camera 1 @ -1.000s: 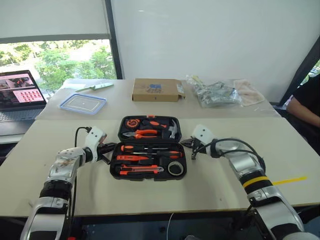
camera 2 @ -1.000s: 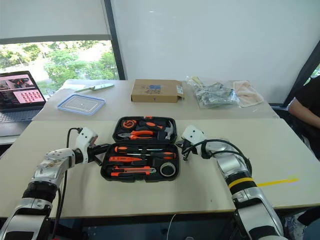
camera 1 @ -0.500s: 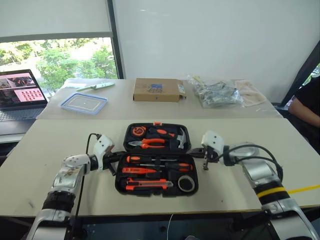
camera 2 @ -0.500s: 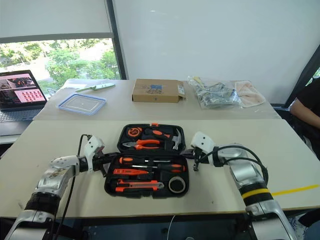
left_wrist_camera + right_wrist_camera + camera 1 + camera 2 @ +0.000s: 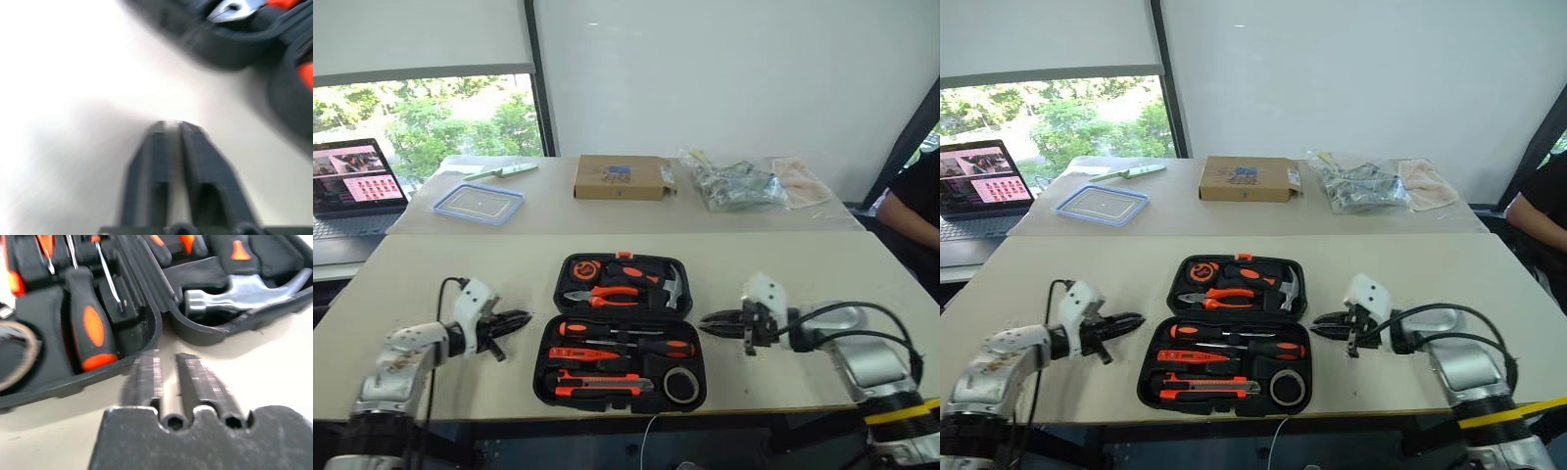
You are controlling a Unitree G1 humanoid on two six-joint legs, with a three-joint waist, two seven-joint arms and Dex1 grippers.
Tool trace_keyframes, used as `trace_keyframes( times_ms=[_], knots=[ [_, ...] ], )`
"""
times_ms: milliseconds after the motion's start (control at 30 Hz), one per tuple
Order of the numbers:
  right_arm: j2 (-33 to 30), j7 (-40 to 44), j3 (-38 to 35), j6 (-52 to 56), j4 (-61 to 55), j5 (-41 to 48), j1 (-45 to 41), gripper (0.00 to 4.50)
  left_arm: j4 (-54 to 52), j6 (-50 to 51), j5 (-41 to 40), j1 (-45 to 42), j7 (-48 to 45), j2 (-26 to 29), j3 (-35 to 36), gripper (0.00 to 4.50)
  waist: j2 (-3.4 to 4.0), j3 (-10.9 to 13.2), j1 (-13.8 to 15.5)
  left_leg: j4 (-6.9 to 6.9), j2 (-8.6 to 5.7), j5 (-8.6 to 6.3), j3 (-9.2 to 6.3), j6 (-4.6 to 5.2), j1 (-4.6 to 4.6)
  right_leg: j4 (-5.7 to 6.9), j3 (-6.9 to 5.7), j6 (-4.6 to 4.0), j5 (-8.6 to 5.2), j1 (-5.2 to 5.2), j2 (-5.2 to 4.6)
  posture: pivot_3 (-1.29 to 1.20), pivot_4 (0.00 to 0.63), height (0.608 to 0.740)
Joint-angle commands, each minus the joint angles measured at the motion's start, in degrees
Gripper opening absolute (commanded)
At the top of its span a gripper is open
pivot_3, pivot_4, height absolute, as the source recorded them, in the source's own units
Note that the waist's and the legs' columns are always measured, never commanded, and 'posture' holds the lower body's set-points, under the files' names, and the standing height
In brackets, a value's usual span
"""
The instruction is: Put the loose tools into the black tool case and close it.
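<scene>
Right now I see the black tool case (image 5: 622,333) lying open between my claws — left gripper (image 5: 521,319) and right gripper (image 5: 707,320) slightly parted, empty; cardboard box (image 5: 620,176) and food container (image 5: 478,204) well beyond.

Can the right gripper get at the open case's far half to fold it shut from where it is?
Probably yes: the right gripper is empty beside the black tool case, with only bare table between.

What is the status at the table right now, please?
Left tool and right tool flank the case, both slightly parted, both empty. Black tool case lies open, tools seated in their slots. Nothing in the way of the lid.
</scene>
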Motion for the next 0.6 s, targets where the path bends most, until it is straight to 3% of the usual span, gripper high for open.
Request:
trace_keyframes(
  times_ms=[33,100,233,600],
  knots=[
    [-2.89,-4.4,-1.5,18.96,-5.91,4.8,-4.51,2.43,-2.29,16.98,-6.86,-6.37,-0.34,2.84,1.44,2.3,-0.03,0.02,0.11,0.0,0.02,0.0,-0.01,0.0,-0.03,-0.01,0.0,0.0,0.0,-0.01,0.0,0.0,0.15,0.74],
    [-1.15,-9.23,-1.44,29.27,-4.01,5.54,-10.13,3.14,-1.9,25.17,-9.19,-11.61,0.54,2.7,0.38,3.05,-0.04,0.02,0.25,0.07,0.01,0.0,-0.06,0.01,-0.09,0.03,-0.04,-0.03,0.02,-0.03,0.0,0.0,0.15,0.74],
    [1.84,-15.24,0.34,43.09,1.75,5.69,-19.13,4.43,0.6,33.79,-9.06,-19.63,3.39,1.04,-3.42,3.06,-0.07,0.03,0.33,0.11,-0.02,0.01,-0.06,0.02,-0.19,0.04,-0.03,-0.05,0.07,-0.08,0.04,0.0,0.15,0.74],
    [10.72,-24.53,3.71,45.15,15.97,2.8,-29.16,4.43,6.64,35.99,-5.61,-27.43,5.85,-1.8,-11.59,3.06,-0.07,0.03,-0.39,-0.05,-0.2,0.03,0.02,0.0,-0.26,-0.01,-0.04,-0.03,0.05,-0.26,0.07,0.0,0.15,0.74]
  ],
)
